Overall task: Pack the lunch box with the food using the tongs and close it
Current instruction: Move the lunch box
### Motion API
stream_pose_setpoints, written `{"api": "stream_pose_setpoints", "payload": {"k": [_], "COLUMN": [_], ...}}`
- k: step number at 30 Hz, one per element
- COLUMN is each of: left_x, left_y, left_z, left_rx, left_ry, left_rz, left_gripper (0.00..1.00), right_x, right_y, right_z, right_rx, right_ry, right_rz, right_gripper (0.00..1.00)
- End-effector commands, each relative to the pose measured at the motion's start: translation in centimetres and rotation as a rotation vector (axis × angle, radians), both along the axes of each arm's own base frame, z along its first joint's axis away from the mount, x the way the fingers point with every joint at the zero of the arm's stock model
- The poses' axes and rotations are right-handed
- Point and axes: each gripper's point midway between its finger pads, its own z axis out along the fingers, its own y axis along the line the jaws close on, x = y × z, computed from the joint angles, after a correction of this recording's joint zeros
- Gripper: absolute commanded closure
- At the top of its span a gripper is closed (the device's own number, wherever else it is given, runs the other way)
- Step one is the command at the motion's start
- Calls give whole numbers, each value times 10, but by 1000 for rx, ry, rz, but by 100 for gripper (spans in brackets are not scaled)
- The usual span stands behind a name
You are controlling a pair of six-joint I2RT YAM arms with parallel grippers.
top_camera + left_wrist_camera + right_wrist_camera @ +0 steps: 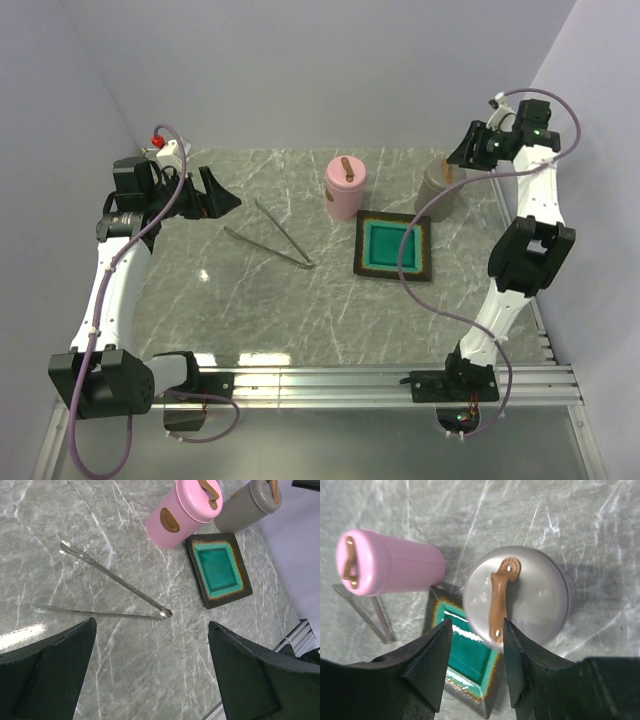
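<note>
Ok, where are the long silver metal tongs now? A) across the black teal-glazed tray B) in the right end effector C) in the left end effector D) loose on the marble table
D: the silver metal tongs lie flat on the grey marble table, untouched.

A robotics lab test cell: a left arm [112, 275] and a right arm [522, 255] bolted to an aluminium rail [340, 380] at the edge of a marble-patterned tabletop [290, 310]; plain pale walls [300, 60] box it in; purple cables [412, 222] loop along both arms.
</note>
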Motion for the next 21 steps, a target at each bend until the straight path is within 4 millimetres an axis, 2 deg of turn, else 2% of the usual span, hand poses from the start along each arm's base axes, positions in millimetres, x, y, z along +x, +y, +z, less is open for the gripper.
{"api": "stream_pose_setpoints", "payload": {"k": [1, 3, 4, 6, 7, 10, 11, 16, 21], "left_x": [-2, -3, -3, -3, -3, -1, -1, 0, 1], "left_y": [-3, -3, -3, -4, -5, -5, -6, -6, -6], "left_z": [22, 22, 23, 24, 24, 22, 22, 22, 22], "left_rx": [-13, -16, -18, -34, -37, -51, -55, -62, -73], "left_ry": [-64, -61, -61, -56, -59, -53, -51, -46, -42], "left_rz": [-17, -16, -15, -13, -14, -8, -7, -3, 4], "left_gripper": [1, 1, 1, 1, 1, 1, 2, 2, 2], "right_x": [-13, -18, -21, -29, -33, -43, -46, -53, -45], "right_y": [-13, -23, -35, -51, -66, -87, -90, -107, -116], "right_z": [47, 44, 42, 29, 24, -1, -14, -51, -80], "right_rx": [33, 38, 37, 39, 43, 71, 81, 57, 77], "right_ry": [-82, -81, -77, -40, -20, 61, 101, 215, 273], "right_rz": [-74, -99, -126, -165, -201, -274, -293, -426, -548], "right_gripper": [47, 47, 46, 46, 46, 46, 45, 45, 45]}}
